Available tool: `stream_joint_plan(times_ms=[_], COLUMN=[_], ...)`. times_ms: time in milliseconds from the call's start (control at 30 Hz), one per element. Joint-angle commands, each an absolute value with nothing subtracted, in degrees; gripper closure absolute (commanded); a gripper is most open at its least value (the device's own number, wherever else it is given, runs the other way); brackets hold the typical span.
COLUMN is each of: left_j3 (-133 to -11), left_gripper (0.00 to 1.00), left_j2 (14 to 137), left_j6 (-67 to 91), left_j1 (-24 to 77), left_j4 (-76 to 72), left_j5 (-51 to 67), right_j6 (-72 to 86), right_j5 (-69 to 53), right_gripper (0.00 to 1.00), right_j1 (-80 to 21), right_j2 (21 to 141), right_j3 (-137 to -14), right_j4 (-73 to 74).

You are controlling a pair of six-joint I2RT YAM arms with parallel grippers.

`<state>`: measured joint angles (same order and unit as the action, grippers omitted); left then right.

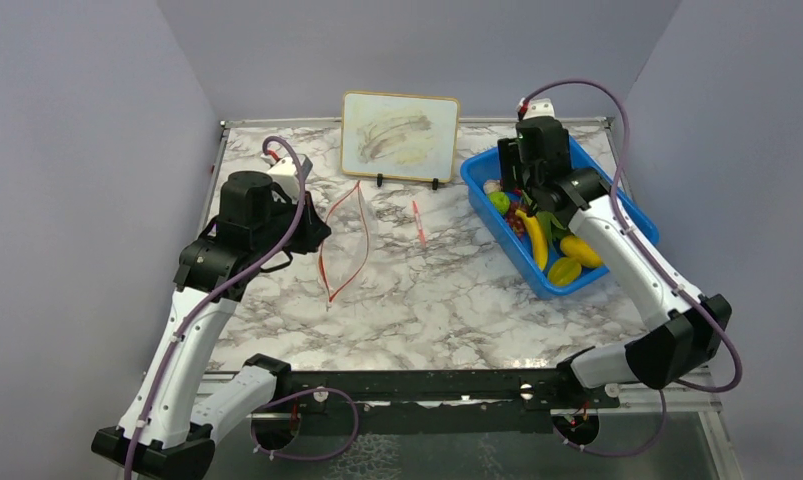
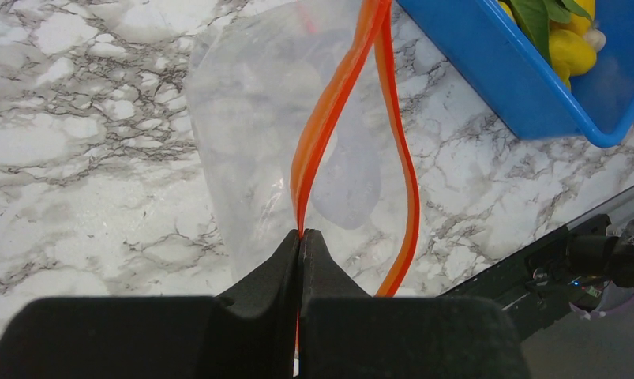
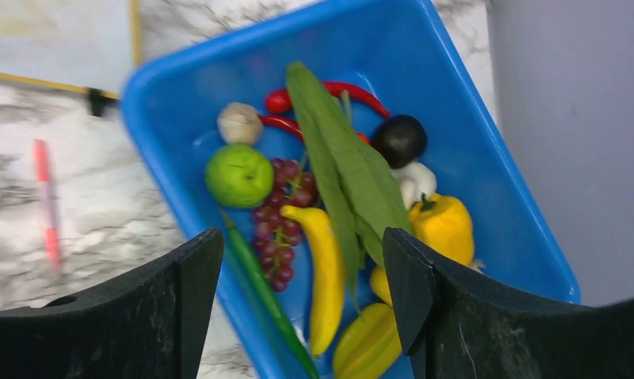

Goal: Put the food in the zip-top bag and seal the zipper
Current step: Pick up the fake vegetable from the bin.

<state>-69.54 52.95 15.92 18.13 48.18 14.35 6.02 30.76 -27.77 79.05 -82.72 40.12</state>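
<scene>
Top external view: catching task at early stage, w/ no food [image 1: 537, 240] bagged yet. Finding zip-top bag [image 1: 345, 245] held up above marble table [image 1: 447, 300], left of centre, well apart from blue bin [image 1: 497, 232] at right. Not spotting anything inside bag.

Left wrist view: showing left gripper [image 2: 301, 235] clamped fully closed on one lip of zipper [image 2: 329, 118], near its middle. Letting other lip bow out to the side, leaving mouth agape. Judging this as holding bag open for loading.

Right wrist view: looking down past right gripper [image 3: 298, 249], spread wide, gripping nothing, hovering above bin. Counting inside bin: banana [image 3: 325, 268], yellow pepper [image 3: 444, 225], green leafy pod [image 3: 321, 126], red chili [image 3: 361, 93], dark round piece [image 3: 400, 140], white mushroom [image 3: 416, 180], plus grapes [image 3: 278, 229] & green round fruit [image 3: 238, 175]. Not touching any of them, as far as poss. to tell. Also noticing pen [image 3: 46, 197] on table beside bin, no part of job.

Done, prob.: getting bag mouth opened & pinned. Remaining: picking each piece, carrying across to bag, dropping in, then running zipper shut end to end. Sitting near start, w/ whole transfer & seal pending.
</scene>
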Motion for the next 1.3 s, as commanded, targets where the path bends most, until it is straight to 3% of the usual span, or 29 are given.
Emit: stream_joint_plan(times_ms=[0, 300, 467, 1000, 1167, 1267], left_j3=[-68.0, -66.7, -66.3, -64.6, -64.0, -63.4], left_gripper=[1.00, 1.00, 1.00, 1.00, 1.00, 1.00], left_j2=[52.0, 51.0, 50.5, 49.9, 49.5, 49.3], left_j6=[16.8, 18.3, 18.4, 17.9, 17.5, 17.5], left_j1=[18.4, 18.4, 18.4, 18.4, 18.4, 18.4], left_j4=[46.3, 45.1, 44.3, 43.9, 43.7, 43.4], left_j5=[16.2, 16.3, 18.7, 17.2, 15.5, 14.8], right_j6=[-0.5, -5.1, -6.1, -9.4, -8.4, -7.6], right_j5=[32.4, 25.1, 25.7, 25.0, 23.6, 22.8], right_gripper=[0.26, 0.31, 0.26, 0.23, 0.33, 0.48], right_j1=[-23.0, -15.2, -13.1, -9.3, -9.3, -9.3], right_j2=[82.6, 90.9, 97.2, 107.7, 108.1, 106.0], right_j3=[-79.0, -75.2, -77.7, -78.8, -80.4, -80.5], right_j4=[37.0, 29.6, 29.8, 29.6, 31.7, 31.4])
